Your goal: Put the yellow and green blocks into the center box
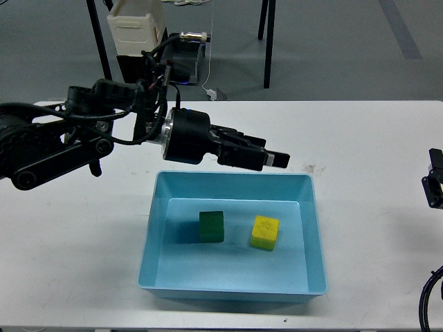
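Note:
The green block (pixel 212 226) sits upright on the floor of the blue box (pixel 315 228), left of centre. The yellow block (pixel 265 232) sits beside it to the right, a small gap between them. My left gripper (pixel 277 158) is raised above the box's far rim and points to the right. Its fingers are apart and hold nothing. It is well clear of both blocks. A dark part of my right arm (pixel 433 185) shows at the right edge, and its fingers cannot be told apart.
The box stands on a white table (pixel 374 138). My left arm (pixel 76 142) spans the table's left side. Beyond the far edge are black table legs (pixel 104 55), a white container (pixel 136 31) and a grey bin (pixel 181 62) on the floor.

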Robot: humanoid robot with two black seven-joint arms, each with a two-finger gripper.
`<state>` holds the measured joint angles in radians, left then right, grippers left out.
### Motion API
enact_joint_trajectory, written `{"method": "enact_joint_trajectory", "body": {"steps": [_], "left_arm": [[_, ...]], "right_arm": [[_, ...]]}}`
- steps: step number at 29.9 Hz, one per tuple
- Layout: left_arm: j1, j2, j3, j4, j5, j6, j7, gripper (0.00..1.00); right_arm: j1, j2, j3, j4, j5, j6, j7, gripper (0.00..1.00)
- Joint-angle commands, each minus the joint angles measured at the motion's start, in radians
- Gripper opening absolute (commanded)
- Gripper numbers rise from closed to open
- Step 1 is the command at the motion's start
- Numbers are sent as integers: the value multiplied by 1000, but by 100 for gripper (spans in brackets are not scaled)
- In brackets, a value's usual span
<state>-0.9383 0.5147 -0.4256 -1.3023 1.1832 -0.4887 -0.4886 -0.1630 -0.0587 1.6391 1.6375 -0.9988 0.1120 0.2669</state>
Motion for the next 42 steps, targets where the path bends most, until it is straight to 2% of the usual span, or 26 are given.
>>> {"method": "enact_joint_trajectory", "body": {"steps": [1,4,7,9,14,17,24,28,32,35,37,42], "left_arm": [[253,-5,-293,-14,-196,0,0,99],[402,-60,-462,-51,-286,0,0,100],[507,-91,-559,-78,-382,140,0,100],[559,-96,-587,-104,-462,191,0,100],[743,-146,-692,-172,-657,202,0,100],[846,-197,-716,-196,-810,206,0,100],[1027,-203,-711,-278,-1082,200,0,100],[1078,-211,-710,-278,-1100,211,106,100],[1107,-248,-710,-278,-1137,210,137,100],[1122,-283,-713,-279,-1247,216,206,100],[1128,-297,-711,-278,-1321,217,212,100],[1138,-331,-733,-281,-1376,207,197,100]], "right_arm": [[40,3,2,15,2,-2,0,100],[77,8,4,15,5,-6,0,100],[106,14,2,15,66,-8,-3,100],[122,16,2,13,174,-5,-9,100],[138,16,2,7,478,2,-23,100],[137,17,4,7,584,0,-63,100],[70,59,7,12,747,27,-170,100],[-12,59,2,12,841,118,-195,100],[-81,59,-8,10,956,159,-202,100],[-108,59,-10,7,1052,160,-262,100],[-113,59,-9,7,1094,158,-297,100],[-116,59,-9,5,1109,155,-314,100]]}}
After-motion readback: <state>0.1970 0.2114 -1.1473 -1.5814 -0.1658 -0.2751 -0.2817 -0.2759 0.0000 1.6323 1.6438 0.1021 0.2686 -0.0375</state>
